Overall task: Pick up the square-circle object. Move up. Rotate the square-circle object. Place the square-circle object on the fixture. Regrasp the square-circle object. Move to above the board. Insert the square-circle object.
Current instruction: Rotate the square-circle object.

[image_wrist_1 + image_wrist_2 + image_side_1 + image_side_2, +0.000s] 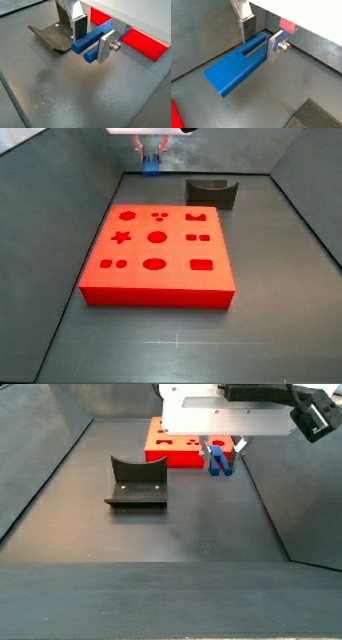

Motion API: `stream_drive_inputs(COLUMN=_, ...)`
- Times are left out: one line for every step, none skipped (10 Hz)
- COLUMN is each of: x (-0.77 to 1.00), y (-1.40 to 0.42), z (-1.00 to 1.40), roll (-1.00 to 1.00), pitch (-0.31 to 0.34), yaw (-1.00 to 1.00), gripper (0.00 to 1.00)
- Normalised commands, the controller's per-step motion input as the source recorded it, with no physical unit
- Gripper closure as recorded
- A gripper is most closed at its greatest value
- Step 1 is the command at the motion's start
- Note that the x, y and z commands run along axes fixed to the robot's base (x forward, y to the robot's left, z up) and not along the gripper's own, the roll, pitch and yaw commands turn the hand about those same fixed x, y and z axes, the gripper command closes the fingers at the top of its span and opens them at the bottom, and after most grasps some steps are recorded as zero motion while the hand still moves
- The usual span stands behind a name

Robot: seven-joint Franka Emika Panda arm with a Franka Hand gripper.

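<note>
Dark grey flooring (pixel 201 343) with grey walls around it forms the work area in every picture.

In a wrist view, the gripper (pixel 92 34) hangs over the floor with its silver fingers (pixel 107 46) pinching the square-circle object (pixel 92 42), a bright blue block that juts out from between the pads. The fixture (pixel 53 36) sits just beside it on the floor, and the red board (pixel 143 42) shows behind the fingers.

In a wrist view from the opposite side, the gripper (pixel 260 36) clamps the same blue block (pixel 236 70), whose broad face carries a slot; the block is clear of the floor. A sliver of red shows at the frame corner.

In a side view, the board (pixel 158 258) lies in the middle with its cut-out holes, the fixture (pixel 211 193) stands beyond its far corner, and the gripper (pixel 150 156) holds the blue block (pixel 150 166) near the back wall, apart from both.

In a side view from the far end, the fixture (pixel 136 482) stands in front of the board (pixel 181 444), and the gripper (pixel 219 452) grips the block (pixel 218 462) beside the board's edge.
</note>
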Motion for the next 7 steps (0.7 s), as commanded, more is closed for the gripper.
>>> stream_drive_inputs(x=0.01, y=0.00, z=-1.00, roll=0.00, pitch=-0.006, yaw=0.04, gripper=1.00)
stream_drive_inputs(x=0.02, y=0.00, z=-1.00, roll=-0.01, pitch=-0.018, yaw=0.04, gripper=1.00)
stream_drive_inputs(x=0.03, y=0.00, z=-1.00, roll=-0.03, pitch=-0.024, yaw=0.03, gripper=1.00)
stream_drive_inputs(x=0.03, y=0.00, z=-1.00, roll=-0.04, pitch=-0.027, yaw=0.03, gripper=1.00)
stream_drive_inputs(x=0.05, y=0.00, z=-0.95, roll=-0.07, pitch=-0.027, yaw=0.02, gripper=1.00)
stream_drive_inputs(x=0.05, y=0.01, z=-0.85, roll=-0.08, pitch=-0.027, yaw=0.01, gripper=1.00)
stream_drive_inputs(x=0.05, y=0.01, z=-0.68, roll=-0.10, pitch=-0.029, yaw=0.01, gripper=1.00)
